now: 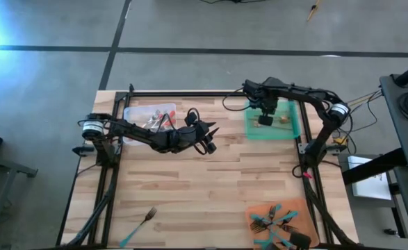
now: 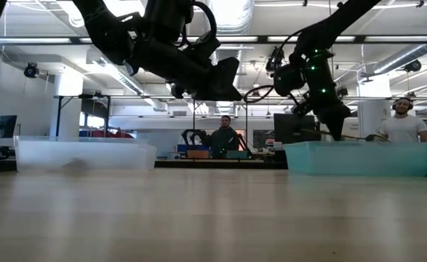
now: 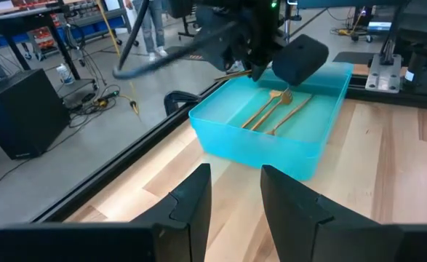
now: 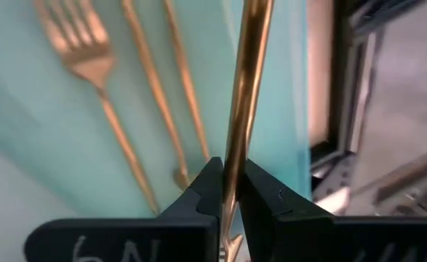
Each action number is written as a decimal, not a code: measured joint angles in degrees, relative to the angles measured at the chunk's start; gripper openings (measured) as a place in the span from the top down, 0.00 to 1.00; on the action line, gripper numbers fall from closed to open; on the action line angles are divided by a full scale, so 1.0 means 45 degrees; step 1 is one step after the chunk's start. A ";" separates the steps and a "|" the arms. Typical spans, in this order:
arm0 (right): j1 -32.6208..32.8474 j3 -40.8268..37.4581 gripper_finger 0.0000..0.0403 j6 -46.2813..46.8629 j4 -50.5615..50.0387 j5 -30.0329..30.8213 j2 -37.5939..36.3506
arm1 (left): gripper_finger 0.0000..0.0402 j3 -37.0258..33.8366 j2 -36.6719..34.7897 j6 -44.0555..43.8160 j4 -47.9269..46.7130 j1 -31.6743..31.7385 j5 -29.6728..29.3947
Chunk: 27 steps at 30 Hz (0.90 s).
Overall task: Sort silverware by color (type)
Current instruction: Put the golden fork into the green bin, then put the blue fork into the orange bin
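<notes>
Wooden planks make the worktop (image 1: pixel 210 187), which fills the lower middle of the high view, with grey floor around it. At the upper right of the worktop stands the green tray (image 1: pixel 297 119), and the right pincer (image 1: pixel 265 119) hangs over it, closed on a gold utensil (image 4: pixel 244 87) by its thin handle; in the right wrist view this handle runs straight up between the two dark fingers (image 4: pixel 202 191). Under it, inside the tray, lie a gold fork (image 4: pixel 89 65) and two more gold handles (image 4: pixel 155 87) side by side. The left pincer (image 1: pixel 210 137) is near the centre of the high view, above the bare wood, and its fingers (image 3: pixel 191 200) stand a little apart with nothing between them. At upper left is the clear tray (image 1: pixel 131 111) with red-handled pieces (image 1: pixel 163 119). At lower right the orange tray (image 1: pixel 256 212) holds a heap of teal-handled pieces (image 1: pixel 272 223). One teal-handled fork (image 1: pixel 140 223) lies alone on the wood at lower left. In the low view two people (image 2: pixel 222 138) show far behind.
</notes>
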 joint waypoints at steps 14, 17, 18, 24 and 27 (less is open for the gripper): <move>0.0761 -0.0005 0.83 0.0019 0.0071 -0.1787 -0.0026 | 0.74 0.0000 0.0000 0.0003 -0.0027 0.0005 0.0000; 0.0780 -0.0005 0.75 0.0214 0.0049 -0.1812 -0.0026 | 0.74 0.0000 0.0000 0.0005 -0.0075 0.0005 0.0000; 0.0763 -0.0005 0.73 0.0331 0.0022 -0.1787 -0.0026 | 0.74 0.0000 0.0000 0.0005 -0.0078 0.0005 0.0000; 0.0772 0.0236 0.71 0.1510 -0.0106 -0.1842 -0.0294 | 0.74 0.0000 -0.0389 -0.0096 -0.1883 -0.0010 0.0156; 0.0827 0.0506 0.73 0.1856 -0.0111 -0.2163 -0.0924 | 0.74 0.0000 -0.1146 -0.1070 -0.4315 -0.0116 0.0705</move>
